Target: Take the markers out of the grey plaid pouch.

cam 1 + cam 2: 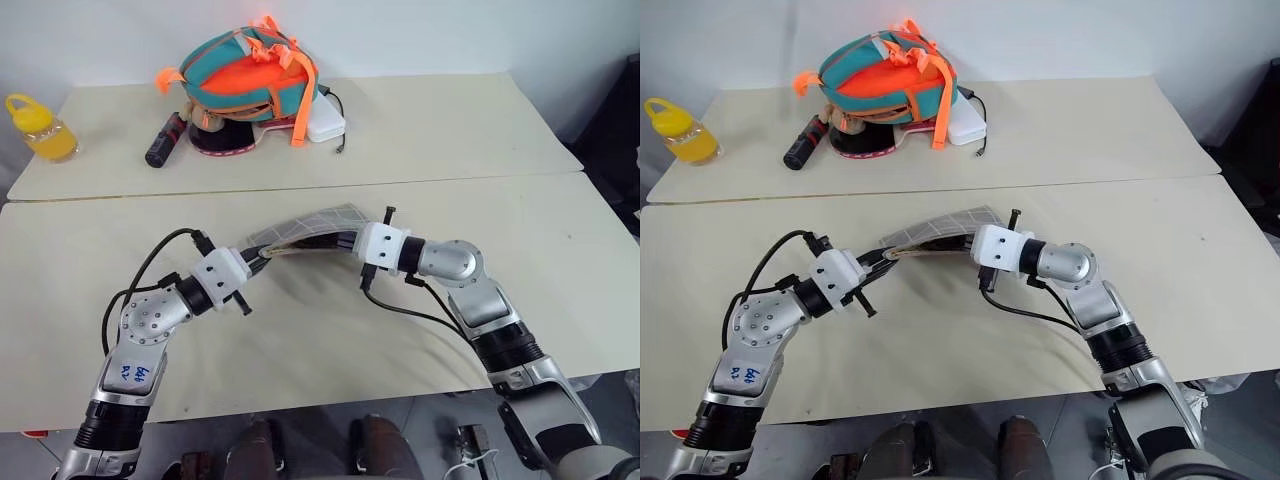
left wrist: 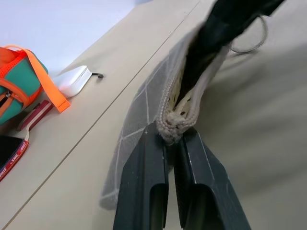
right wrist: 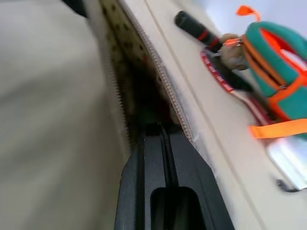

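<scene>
The grey plaid pouch hangs just above the middle of the near table, stretched between my two grippers. My left gripper is shut on the pouch's zip end, pinching the bunched fabric edge. My right gripper is shut, and its fingertips reach into the pouch's open mouth, between the two zip edges and beside the tan dotted lining. In the head views the right gripper enters the pouch from the right and the left gripper holds it from the left. The markers are hidden.
On the far table lie a teal-and-orange backpack, a black-and-red cylinder, a white box with a cable, and a yellow bottle at the far left. A seam separates the two tables.
</scene>
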{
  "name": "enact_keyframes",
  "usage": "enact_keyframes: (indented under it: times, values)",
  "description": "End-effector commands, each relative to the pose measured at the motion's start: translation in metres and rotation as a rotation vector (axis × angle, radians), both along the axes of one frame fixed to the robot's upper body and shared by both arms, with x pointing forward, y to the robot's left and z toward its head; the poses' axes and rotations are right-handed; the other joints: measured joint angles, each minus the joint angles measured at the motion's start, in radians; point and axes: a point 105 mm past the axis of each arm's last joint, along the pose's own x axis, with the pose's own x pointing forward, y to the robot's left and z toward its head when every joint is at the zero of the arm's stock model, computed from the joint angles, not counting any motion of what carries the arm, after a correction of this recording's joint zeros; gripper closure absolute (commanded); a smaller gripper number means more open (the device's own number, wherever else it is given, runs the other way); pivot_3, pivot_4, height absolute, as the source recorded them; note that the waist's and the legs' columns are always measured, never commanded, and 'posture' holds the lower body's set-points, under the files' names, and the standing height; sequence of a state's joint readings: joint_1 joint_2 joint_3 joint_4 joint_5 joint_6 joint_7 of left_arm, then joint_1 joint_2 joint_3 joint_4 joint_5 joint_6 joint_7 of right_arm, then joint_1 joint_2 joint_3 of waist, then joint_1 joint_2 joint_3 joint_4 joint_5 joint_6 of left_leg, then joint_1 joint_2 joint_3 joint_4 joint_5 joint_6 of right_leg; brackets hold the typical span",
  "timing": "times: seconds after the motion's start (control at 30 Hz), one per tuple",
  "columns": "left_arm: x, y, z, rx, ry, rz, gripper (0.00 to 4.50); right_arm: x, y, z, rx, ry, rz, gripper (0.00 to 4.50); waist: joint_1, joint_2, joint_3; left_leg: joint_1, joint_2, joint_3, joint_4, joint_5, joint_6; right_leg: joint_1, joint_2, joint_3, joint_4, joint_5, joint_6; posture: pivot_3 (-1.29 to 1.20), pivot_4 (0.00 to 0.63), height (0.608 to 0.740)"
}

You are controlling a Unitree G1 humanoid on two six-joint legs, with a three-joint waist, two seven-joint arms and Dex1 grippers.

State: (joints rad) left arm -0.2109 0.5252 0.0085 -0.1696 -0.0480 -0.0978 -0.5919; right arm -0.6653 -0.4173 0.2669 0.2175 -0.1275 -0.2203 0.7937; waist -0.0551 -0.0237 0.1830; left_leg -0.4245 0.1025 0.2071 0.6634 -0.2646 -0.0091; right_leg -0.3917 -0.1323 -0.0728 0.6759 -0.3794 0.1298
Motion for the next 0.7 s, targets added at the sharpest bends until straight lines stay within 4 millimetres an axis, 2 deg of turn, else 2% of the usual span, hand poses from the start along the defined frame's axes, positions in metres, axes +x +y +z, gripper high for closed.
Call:
enact_keyframes:
  times: [0.03,0.07,0.17,0.23,0.53,0.7]
  values:
    - [-0.005,-0.011,0.015,-0.008,-0.059,-0.044,4.5,0.003,-0.002,0.001,-0.056,-0.059,-0.015,4.47,0.0,0.0,0.0,0.0,0.0,0.0,0.0,0.0,0.0,0.0,0.0,0.0,0.0,0.0,0.0,0.0,0.15,0.74]
    - [-0.005,-0.013,0.016,-0.007,-0.061,-0.051,4.5,0.004,-0.002,0.0,-0.085,-0.079,-0.013,4.47,0.0,0.0,0.0,0.0,0.0,0.0,0.0,0.0,0.0,0.0,0.0,0.0,0.0,0.0,0.0,0.0,0.15,0.74]
    - [-0.006,-0.017,0.017,-0.018,-0.057,-0.065,4.5,0.011,-0.007,-0.001,-0.124,-0.109,-0.059,3.92,0.0,0.0,0.0,0.0,0.0,0.0,0.0,0.0,0.0,0.0,0.0,0.0,0.0,0.0,0.0,0.0,0.15,0.74]
    - [-0.007,-0.018,0.016,-0.022,-0.05,-0.071,4.5,0.014,-0.01,-0.007,-0.199,-0.157,-0.07,3.25,-0.002,0.0,0.0,0.0,0.0,0.0,0.0,0.0,0.0,0.0,0.0,0.0,0.001,0.0,0.0,0.0,0.15,0.74]
    - [-0.01,-0.021,0.012,-0.054,-0.011,-0.089,4.5,0.015,-0.007,-0.004,-0.184,-0.185,-0.075,0.14,-0.001,0.0,0.0,0.0,0.0,0.0,0.001,0.0,0.0,0.0,0.0,0.0,0.001,0.0,0.0,0.0,0.15,0.74]
    - [-0.01,-0.024,0.015,-0.108,0.021,-0.11,4.5,0.014,-0.004,0.003,-0.129,-0.156,-0.078,0.06,-0.002,0.0,0.0,0.0,0.0,0.0,0.001,0.0,0.0,0.0,0.0,0.001,0.001,0.0,0.0,0.0,0.15,0.74]
